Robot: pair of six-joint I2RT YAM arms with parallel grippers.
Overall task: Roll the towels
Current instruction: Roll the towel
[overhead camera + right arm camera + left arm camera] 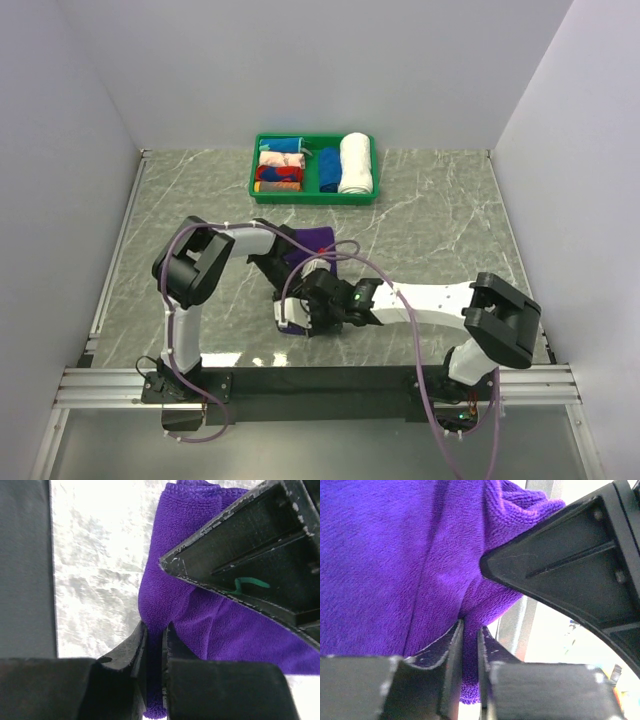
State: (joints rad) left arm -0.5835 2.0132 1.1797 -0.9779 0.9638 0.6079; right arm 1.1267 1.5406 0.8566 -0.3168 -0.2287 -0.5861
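One purple towel (316, 240) lies near the middle of the marbled table (440, 220), bunched between the two arms, and both grippers are on it. The left arm (190, 270) reaches it from about 9 o'clock and the right arm (440, 300) from about 4 o'clock. In the left wrist view, the left gripper (470, 645) has its two fingers (451, 647) drawn almost together, with a thin fold of purple cloth pinched in the narrow slit between them. The rest of the towel fills that view toward 10 and 12 o'clock, with one crease running down to the jaws. In the right wrist view, the right gripper (154, 645) stands the same way: two fingers (134, 650) nearly closed and a purple edge caught in the gap. From there the towel spreads over the table toward 1 o'clock. From above, the two grippers sit near each other at the towel's 6 to 7 o'clock side, and their tips are hidden by their own bodies. At the table's 12 o'clock side stands one green tray (312, 198) with two compartments. The right one holds one blue roll (328, 168) and one white roll (355, 162) side by side. The left one holds several patterned rolls (280, 165), stacked too tightly to count for sure.
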